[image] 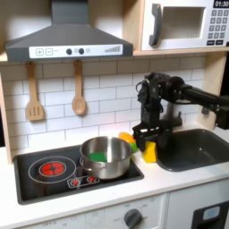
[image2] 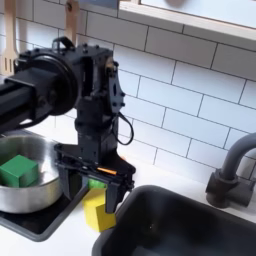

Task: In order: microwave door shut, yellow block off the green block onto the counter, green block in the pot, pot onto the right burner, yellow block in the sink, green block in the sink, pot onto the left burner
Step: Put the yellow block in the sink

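The microwave door (image: 179, 24) lies flush with the oven at the top right of the first exterior view. The steel pot (image: 106, 158) (image2: 30, 190) sits on the cooktop's right burner, and the green block (image: 97, 156) (image2: 18, 170) lies inside it. On the white counter (image: 170, 183), between cooktop and sink (image: 199, 148) (image2: 190, 225), stands the yellow block (image: 149, 153) (image2: 98, 212). My gripper (image: 143, 139) (image2: 93, 190) hangs open just above it, fingers spread either side and holding nothing.
An orange-and-green toy vegetable (image: 128, 139) lies behind the pot, close to my fingers. The left burner (image: 54, 167) glows red and is bare. A dark faucet (image2: 232, 172) rises behind the sink. Wooden utensils (image: 34, 94) hang on the tiled wall.
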You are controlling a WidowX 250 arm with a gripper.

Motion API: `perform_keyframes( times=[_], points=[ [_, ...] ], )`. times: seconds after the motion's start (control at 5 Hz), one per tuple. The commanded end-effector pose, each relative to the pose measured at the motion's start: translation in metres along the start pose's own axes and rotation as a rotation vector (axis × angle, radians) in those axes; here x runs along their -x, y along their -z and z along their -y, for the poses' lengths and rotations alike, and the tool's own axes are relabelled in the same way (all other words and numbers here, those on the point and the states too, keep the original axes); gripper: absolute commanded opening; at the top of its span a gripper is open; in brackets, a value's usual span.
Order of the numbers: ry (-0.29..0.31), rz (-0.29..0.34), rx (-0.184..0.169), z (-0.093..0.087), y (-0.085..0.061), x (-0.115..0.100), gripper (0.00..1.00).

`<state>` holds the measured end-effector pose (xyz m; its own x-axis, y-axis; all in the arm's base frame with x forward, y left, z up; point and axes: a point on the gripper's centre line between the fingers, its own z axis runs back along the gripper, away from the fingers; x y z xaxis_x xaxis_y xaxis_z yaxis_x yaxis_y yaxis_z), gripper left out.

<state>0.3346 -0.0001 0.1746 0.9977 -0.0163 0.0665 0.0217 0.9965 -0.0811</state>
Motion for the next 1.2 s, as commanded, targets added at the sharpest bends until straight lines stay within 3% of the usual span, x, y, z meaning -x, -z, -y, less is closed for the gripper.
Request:
perform_keyframes(
  times=[0.0, 0.8, 1.0],
  points=[
    [-0.010, 0.003, 0.042, 0.008, 0.007, -0.003, 1.00],
    [-0.015, -0.026, 0.049, 0.006, 0.026, -0.011, 1.00],
    [-0.017, -0.034, 0.052, 0.006, 0.029, -0.011, 0.61]
  ],
)
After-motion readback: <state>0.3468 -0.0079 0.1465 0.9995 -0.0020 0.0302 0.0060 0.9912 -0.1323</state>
